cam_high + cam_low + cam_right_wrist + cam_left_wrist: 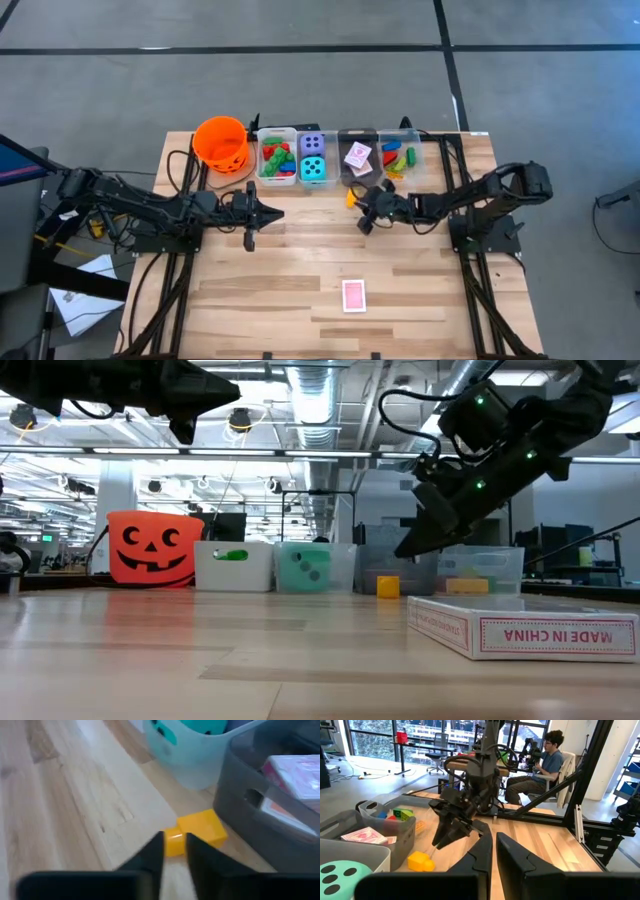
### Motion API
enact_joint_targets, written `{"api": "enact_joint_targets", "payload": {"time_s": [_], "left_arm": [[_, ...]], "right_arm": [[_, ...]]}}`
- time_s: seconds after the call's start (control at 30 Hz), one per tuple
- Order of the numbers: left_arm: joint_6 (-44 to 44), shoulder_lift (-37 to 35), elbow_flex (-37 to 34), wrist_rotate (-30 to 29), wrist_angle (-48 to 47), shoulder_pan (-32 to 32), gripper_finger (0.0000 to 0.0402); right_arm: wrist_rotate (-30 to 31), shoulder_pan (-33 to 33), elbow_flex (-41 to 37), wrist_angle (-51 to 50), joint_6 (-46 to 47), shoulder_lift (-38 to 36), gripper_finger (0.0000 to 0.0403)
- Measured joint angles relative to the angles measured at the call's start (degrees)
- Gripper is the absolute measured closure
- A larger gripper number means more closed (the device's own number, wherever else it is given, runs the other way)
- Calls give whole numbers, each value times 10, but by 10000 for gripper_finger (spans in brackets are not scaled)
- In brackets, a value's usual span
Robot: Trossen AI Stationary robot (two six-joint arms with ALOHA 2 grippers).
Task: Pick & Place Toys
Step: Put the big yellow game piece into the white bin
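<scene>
A yellow brick [351, 198] lies on the table in front of the dark bin [357, 170]; it also shows as the yellow brick [202, 831] and the yellow brick [420, 862]. My right gripper [360, 206] slants down just above and beside the brick, with its fingers almost together and nothing between them. It shows as well as the right gripper [408, 548] and the right gripper [174, 851]. My left gripper [272, 213] hangs level over the table's left half, shut and holding nothing. A pink card pack [353, 295] lies flat near the front edge.
Along the far edge stand an orange bucket [222, 142], a white bin of bricks [277, 157], a bin with two dice [313, 158], the dark bin with cards and a clear bin of bricks [398, 156]. A person [551, 760] sits beyond the table.
</scene>
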Motion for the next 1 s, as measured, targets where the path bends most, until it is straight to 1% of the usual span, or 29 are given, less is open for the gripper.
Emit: {"api": "enact_joint_targets", "payload": {"time_s": [0.07, 0.1, 0.27, 0.43, 0.53, 0.6, 0.67, 0.73, 0.83, 0.93, 1.0], "left_arm": [[0, 0, 0, 0, 0, 0, 386], [0, 0, 0, 0, 0, 0, 386], [0, 0, 0, 0, 1, 0, 386], [0, 0, 0, 0, 8, 0, 385], [0, 0, 0, 0, 8, 0, 385], [0, 0, 0, 0, 9, 0, 385], [2, 0, 0, 0, 13, 0, 385], [2, 0, 0, 0, 13, 0, 385], [2, 0, 0, 0, 13, 0, 385], [2, 0, 0, 0, 10, 0, 385], [2, 0, 0, 0, 7, 0, 385]], "right_arm": [[21, 11, 0, 0, 14, 0, 378], [24, 14, 0, 0, 18, 0, 390], [23, 15, 12, 0, 59, 0, 381], [24, 28, 34, 2, 76, 4, 400], [22, 42, 54, 9, 75, 26, 398], [20, 54, 79, 37, 70, 56, 400], [20, 66, 114, 41, 44, 93, 401], [30, 76, 158, 15, 14, 131, 401], [90, 78, 221, -95, 4, 168, 401], [152, 73, 269, -212, 40, 188, 402], [188, 72, 281, -276, 71, 187, 402]]}}
